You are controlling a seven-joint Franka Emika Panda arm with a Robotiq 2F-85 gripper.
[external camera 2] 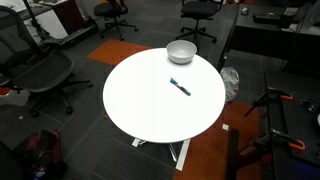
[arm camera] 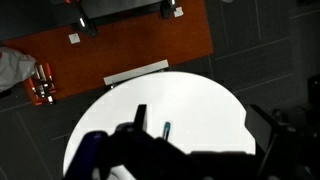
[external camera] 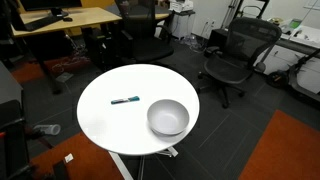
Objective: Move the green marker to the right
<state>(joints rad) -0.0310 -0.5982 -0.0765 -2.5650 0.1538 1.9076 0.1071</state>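
The green marker [external camera: 125,100] is a short, thin teal stick lying flat on the round white table [external camera: 110,120], beside the grey bowl [external camera: 168,117]. It shows in both exterior views; in an exterior view it lies near the table's middle [external camera 2: 180,87], below the bowl [external camera 2: 181,52]. The arm is not in either exterior view. In the wrist view my gripper [arm camera: 203,118] hangs high above the table [arm camera: 200,95], its two dark fingers wide apart and empty. The marker's tip [arm camera: 166,129] shows just right of one finger; the rest of it is hidden behind the gripper body.
Black office chairs [external camera: 235,55] and wooden desks [external camera: 70,20] ring the table. There is another chair [external camera 2: 40,75] and orange carpet [external camera 2: 110,50] in an exterior view. The wrist view shows an orange-brown floor patch [arm camera: 120,45] beyond the table edge.
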